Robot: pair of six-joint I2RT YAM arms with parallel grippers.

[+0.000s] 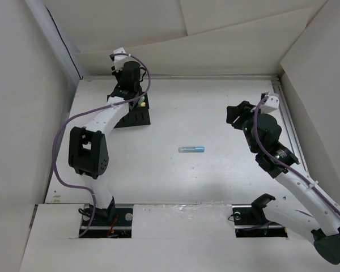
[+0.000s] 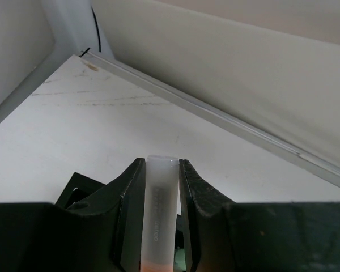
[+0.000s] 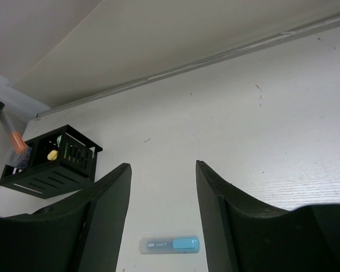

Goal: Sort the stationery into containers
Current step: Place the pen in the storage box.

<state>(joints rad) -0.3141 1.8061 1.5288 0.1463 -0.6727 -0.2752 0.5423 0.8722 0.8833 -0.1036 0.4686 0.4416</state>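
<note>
My left gripper (image 2: 160, 170) is shut on a pinkish-grey marker stick (image 2: 160, 215) with an orange end and holds it over the black organizer (image 1: 137, 113) at the table's far left. That stick also shows in the right wrist view (image 3: 14, 139), above the organizer (image 3: 51, 164), where a yellow stick (image 3: 52, 154) stands in one compartment. A clear stick with a blue end (image 1: 191, 149) lies flat mid-table; it also shows in the right wrist view (image 3: 170, 245). My right gripper (image 3: 163, 170) is open and empty, to the right of that stick and off the table.
White walls close in the table on the left, back and right. A metal strip (image 2: 226, 122) runs along the back edge. The left arm's elbow (image 1: 88, 150) hangs over the left side of the table.
</note>
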